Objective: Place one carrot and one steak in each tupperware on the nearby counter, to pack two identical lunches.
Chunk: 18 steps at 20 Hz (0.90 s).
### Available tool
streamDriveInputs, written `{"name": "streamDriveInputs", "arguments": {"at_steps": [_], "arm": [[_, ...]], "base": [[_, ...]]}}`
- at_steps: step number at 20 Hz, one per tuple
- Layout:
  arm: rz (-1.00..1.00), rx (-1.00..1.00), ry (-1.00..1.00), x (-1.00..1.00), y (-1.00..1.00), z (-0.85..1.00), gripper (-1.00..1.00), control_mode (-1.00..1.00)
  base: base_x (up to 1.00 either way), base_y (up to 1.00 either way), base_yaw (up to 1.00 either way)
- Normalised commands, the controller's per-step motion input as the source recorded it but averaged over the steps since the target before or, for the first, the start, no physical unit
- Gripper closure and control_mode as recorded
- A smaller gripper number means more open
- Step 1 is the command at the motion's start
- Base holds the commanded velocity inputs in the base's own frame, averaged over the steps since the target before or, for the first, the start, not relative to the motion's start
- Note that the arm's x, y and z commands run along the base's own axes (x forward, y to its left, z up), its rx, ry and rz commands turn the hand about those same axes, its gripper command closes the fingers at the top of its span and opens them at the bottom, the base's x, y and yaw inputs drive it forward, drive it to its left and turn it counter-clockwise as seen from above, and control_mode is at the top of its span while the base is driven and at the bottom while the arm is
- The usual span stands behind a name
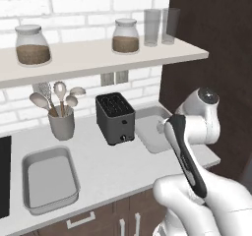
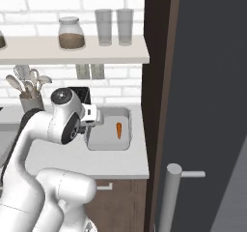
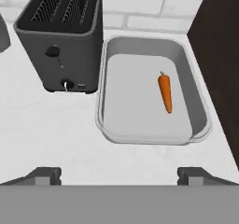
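Orange carrot (image 3: 165, 93) is lying in the right tupperware (image 3: 196, 92) beside the toaster (image 3: 60, 36) on the tabletop (image 3: 51, 129), jaws hovering spread wide, holding nothing.

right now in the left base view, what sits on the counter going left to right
tupperware → utensil holder → toaster → second tupperware, partly behind the arm

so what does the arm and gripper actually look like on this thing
The arm is glossy white with rounded, bulbous links and dark joints. A black strip runs along one link, and a round dark-grey cap with a pale spot closes the joint at its top. No cables are visible. The gripper shows as two small dark grey, blocky finger tips.
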Motion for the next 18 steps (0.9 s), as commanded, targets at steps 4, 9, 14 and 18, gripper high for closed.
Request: {"name": "streamDriveInputs", "arguments": {"at_steps": [4,9,14,18], "arm": [[0.00,0.14,0.01,-0.97,0.28,0.59,-1.00,-1.00],[-0.04,0.05,0.05,-1.00,0.03,0.34,-1.00,-1.00],[-0.09,-0.01,0.03,-0.88,0.10,0.13,-1.00,-1.00],[-0.05,-0.09,0.03,-0.78,0.17,-0.04,-1.00,-1.00]], "base": [[0.00,0.00,0.00],[0.00,0.00,0.00],[0.00,0.00,0.00],[0.00,0.00,0.00]]}}
